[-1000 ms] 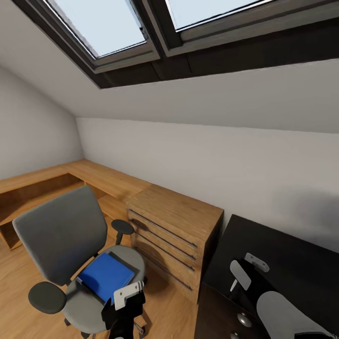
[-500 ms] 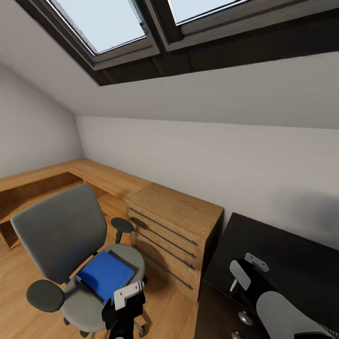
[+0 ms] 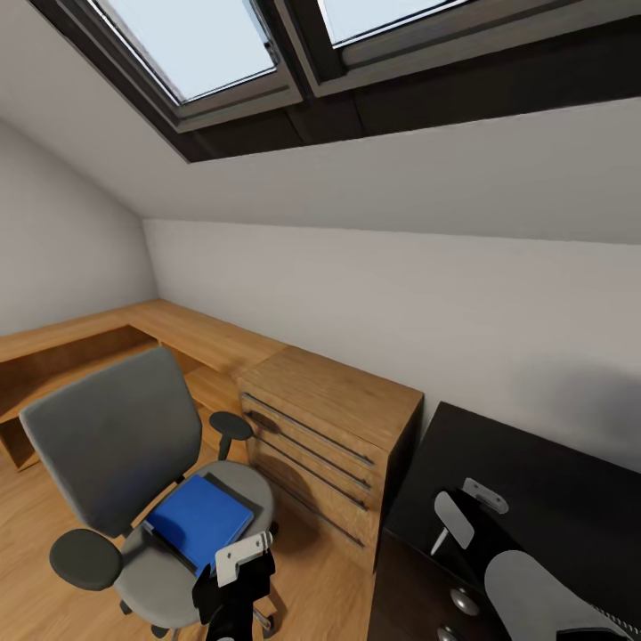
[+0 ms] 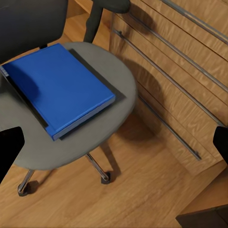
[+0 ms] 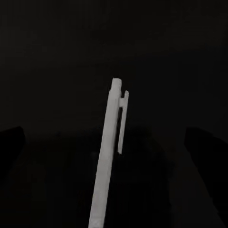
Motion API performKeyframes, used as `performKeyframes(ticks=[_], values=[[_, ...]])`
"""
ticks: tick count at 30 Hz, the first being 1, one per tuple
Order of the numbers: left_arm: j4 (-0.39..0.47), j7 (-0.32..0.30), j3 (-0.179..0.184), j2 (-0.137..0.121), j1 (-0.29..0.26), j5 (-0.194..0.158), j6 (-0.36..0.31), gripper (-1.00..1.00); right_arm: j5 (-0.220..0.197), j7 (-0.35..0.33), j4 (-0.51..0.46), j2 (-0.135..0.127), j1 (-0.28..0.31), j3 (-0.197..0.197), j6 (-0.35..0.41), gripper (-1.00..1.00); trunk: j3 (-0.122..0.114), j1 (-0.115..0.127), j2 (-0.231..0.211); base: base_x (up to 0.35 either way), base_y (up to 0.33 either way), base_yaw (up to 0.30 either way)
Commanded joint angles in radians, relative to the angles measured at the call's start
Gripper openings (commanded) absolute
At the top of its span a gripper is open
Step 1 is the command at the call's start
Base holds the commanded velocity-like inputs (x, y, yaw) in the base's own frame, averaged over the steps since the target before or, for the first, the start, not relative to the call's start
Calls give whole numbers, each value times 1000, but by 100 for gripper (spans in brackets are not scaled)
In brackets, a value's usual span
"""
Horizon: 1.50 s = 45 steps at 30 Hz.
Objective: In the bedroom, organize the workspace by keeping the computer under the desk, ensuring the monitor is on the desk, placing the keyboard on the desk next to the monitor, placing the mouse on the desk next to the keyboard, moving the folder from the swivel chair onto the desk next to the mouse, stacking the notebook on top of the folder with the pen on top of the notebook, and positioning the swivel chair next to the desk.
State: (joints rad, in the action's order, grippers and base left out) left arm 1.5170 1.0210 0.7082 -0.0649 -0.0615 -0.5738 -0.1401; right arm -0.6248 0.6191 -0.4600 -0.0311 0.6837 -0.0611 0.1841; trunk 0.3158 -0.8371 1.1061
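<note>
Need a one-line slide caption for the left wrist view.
Blue folder lying flat on the swivel chair seat, beside the wooden cabinet.

I can read no text, label, brand, number or sign anywhere in my views. The folder (image 4: 57, 92) on the chair (image 3: 116, 445) has a plain blue cover with no lettering, the pen (image 5: 109, 152) is bare white, and the cabinet (image 3: 329, 427) fronts and the desk (image 3: 534, 481) top carry no markings.
</note>
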Motion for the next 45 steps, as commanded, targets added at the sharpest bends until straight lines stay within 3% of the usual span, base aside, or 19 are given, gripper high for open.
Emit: performKeyframes(ticks=[1,26,29,32,35,38,45], values=[[2,7,2,-1,-1,-1,-9,100,-3,7,-2,-1,0,-6,9,100,1,0,1,0,0,0],[-5,5,2,-1,-1,-4,-9,100,-4,8,-25,-2,0,-6,8,100,1,0,1,0,0,0],[-5,5,2,-1,-1,-3,-8,100,-4,10,-72,-2,0,-3,10,100,1,0,1,0,0,0],[-6,5,2,-1,-1,-3,-8,100,-5,24,-177,-4,-3,0,25,100,1,0,1,0,0,0],[-6,5,2,-1,-1,-3,-7,100,-6,70,-262,-4,-10,1,41,100,1,0,1,0,0,0],[-6,5,2,-1,-1,-4,-7,100,-8,151,-403,-3,-60,-1,60,100,1,0,1,0,0,0],[-6,5,2,-1,-1,-3,-7,100,-11,188,-574,0,-135,-24,87,100,1,0,1,0,0,0]])
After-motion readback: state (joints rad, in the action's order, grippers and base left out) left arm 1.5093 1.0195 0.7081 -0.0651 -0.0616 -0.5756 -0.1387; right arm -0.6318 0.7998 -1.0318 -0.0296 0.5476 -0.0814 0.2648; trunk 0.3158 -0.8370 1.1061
